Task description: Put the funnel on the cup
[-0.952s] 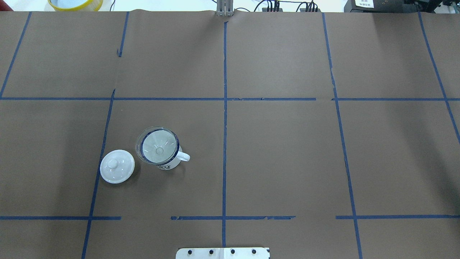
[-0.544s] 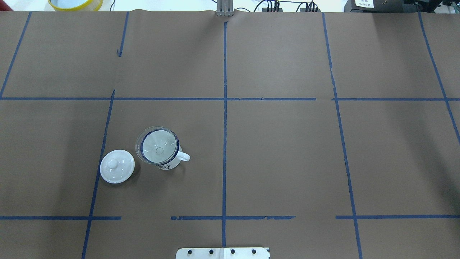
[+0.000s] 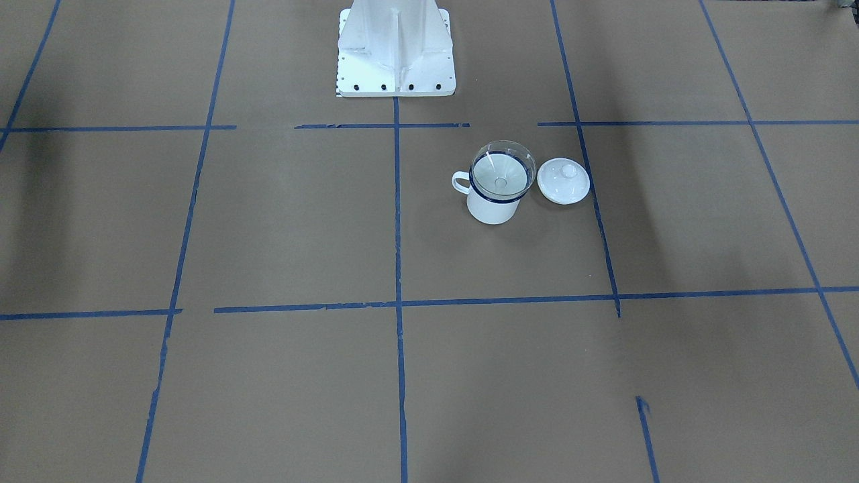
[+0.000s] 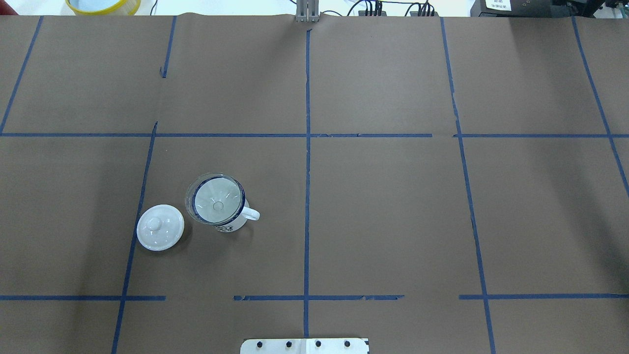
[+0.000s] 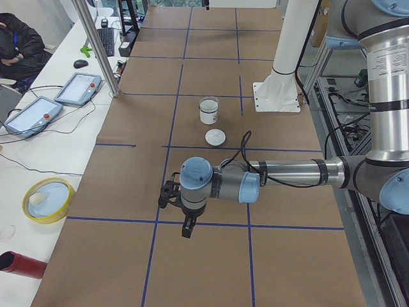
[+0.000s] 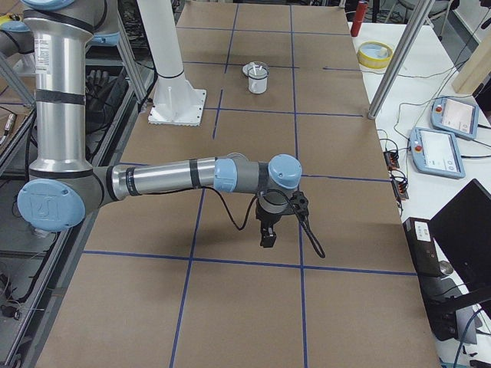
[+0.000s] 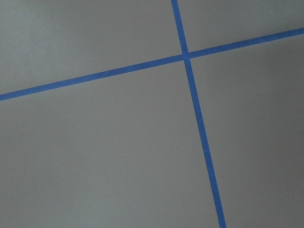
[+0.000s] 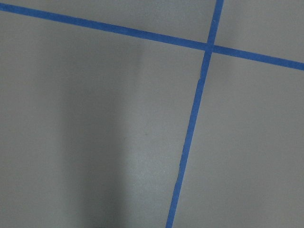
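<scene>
The clear funnel (image 4: 216,196) sits upright in the mouth of the white mug with the dark blue rim (image 4: 235,223), spout down inside it. Both also show in the front view, funnel (image 3: 502,176) on cup (image 3: 493,209). My left gripper (image 5: 185,227) hangs above the table far from the mug and shows only in the left side view. My right gripper (image 6: 267,238) hangs over the other end and shows in the right side view and at the top edge of the left side view. I cannot tell whether either is open or shut. Both wrist views show only brown paper and blue tape.
A round white knobbed lid (image 4: 160,227) lies on the table beside the mug, on the side away from its handle. The robot's white base (image 3: 396,47) stands at the near edge. A yellow bowl (image 5: 48,199) and tablets (image 5: 80,86) lie off the paper.
</scene>
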`<state>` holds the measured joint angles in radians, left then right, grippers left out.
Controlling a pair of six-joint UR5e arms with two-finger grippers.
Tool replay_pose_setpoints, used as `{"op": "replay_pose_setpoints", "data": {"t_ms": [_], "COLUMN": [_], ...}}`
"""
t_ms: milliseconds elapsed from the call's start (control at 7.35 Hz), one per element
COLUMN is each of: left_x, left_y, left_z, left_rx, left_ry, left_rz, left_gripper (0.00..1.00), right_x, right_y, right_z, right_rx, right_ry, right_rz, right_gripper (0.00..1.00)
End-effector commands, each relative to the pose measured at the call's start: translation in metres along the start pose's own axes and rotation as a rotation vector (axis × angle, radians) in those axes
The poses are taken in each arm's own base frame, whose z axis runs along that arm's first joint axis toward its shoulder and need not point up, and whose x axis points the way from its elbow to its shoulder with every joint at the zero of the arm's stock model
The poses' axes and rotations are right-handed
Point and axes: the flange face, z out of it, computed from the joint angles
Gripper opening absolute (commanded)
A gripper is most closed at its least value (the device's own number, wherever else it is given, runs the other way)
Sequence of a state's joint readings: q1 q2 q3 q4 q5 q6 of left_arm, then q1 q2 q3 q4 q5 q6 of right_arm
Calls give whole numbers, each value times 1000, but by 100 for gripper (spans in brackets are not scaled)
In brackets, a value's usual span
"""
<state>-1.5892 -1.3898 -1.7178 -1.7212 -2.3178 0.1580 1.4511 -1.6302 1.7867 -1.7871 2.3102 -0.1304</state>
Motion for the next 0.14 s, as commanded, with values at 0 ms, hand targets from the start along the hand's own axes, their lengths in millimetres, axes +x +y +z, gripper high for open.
{"op": "replay_pose_setpoints", "data": {"t_ms": [0], "left_x": [2], "left_y": [0], "left_z": [-2], "left_rx": [4], "left_ry": [-1], "left_rz": [3], "left_gripper": [100], "right_x": [0], "right_y": [0], "right_z": [0], "right_rx": [0], "right_ry": [0], "right_rz": [0], "right_gripper": [100]}}
